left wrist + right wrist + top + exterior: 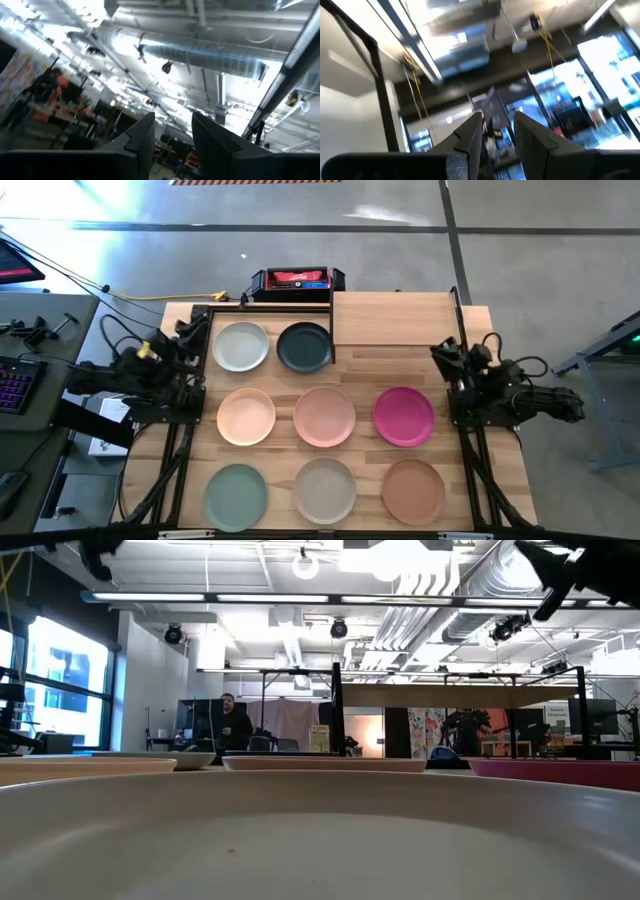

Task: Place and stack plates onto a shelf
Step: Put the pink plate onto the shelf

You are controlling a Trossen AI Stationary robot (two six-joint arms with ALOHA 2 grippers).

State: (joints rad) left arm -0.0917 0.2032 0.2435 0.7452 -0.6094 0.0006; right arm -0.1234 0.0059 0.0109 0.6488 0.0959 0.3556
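Several round plates lie flat on the plank table: white-grey (240,346) and charcoal (304,346) at the far side, peach (246,416), pink (324,416) and magenta (404,416) in the middle row, sage green (236,496), beige-grey (324,489) and tan brown (413,490) at the near edge. The light-wood shelf (400,318) stands on black posts at the far right, with nothing on it. My left gripper (172,137) is at the table's left edge and my right gripper (498,135) at its right edge. Both are open, tipped up toward the ceiling, with nothing between the fingers.
A black-and-red box (297,280) sits just beyond the table's far edge. A side desk with a keyboard (15,385) stands to the left. The beige-grey plate's rim (320,840) fills the low view's foreground. A person (232,725) stands far back in the room.
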